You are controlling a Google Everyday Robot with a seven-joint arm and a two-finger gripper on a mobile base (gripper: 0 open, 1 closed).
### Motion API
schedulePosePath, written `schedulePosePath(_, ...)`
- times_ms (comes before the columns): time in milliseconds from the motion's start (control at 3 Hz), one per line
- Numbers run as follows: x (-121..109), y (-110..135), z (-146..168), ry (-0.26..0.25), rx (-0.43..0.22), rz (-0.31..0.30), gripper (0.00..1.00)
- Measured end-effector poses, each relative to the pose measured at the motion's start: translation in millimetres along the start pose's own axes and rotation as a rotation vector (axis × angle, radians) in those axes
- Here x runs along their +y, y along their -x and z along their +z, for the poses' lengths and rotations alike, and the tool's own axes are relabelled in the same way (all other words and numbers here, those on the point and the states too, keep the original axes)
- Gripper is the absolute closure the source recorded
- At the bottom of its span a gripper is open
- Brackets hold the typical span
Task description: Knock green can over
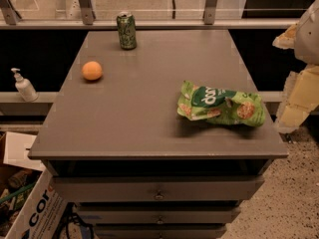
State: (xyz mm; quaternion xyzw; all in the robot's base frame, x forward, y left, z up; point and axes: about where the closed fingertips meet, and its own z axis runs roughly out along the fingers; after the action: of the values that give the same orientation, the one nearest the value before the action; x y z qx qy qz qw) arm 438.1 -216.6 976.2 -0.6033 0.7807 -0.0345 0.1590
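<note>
The green can [126,31] stands upright near the far left edge of the grey cabinet top [149,118]. It is dark green with pale markings and a silver top rim. My gripper [294,106] is at the right edge of the view, pale cream, just off the cabinet's right side and level with the snack bag. It is far from the can, which is across the top to the far left. Nothing is seen in the gripper.
An orange ball [92,70] lies on the left of the top, nearer than the can. A crinkly light-green snack bag [221,104] lies at the right. A pump bottle [24,86] stands on a ledge at the left. Cardboard boxes [30,208] sit on the floor at lower left.
</note>
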Motion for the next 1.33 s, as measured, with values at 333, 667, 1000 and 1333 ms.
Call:
schedulePosePath(333, -0.1, 0.2, -0.2, -0.001, 0.0, 0.0, 0.0)
schedulePosePath(667, -13.3, 12.3, 3.7, -0.001, -0.029, 0.002, 0.0)
schedulePosePath(1000, -41.8, 32.5, 9.0, -0.011, -0.081, 0.03, 0.0)
schedulePosePath(1333, -73.7, 61.6, 11.0, -0.04, -0.127, 0.062, 0.0)
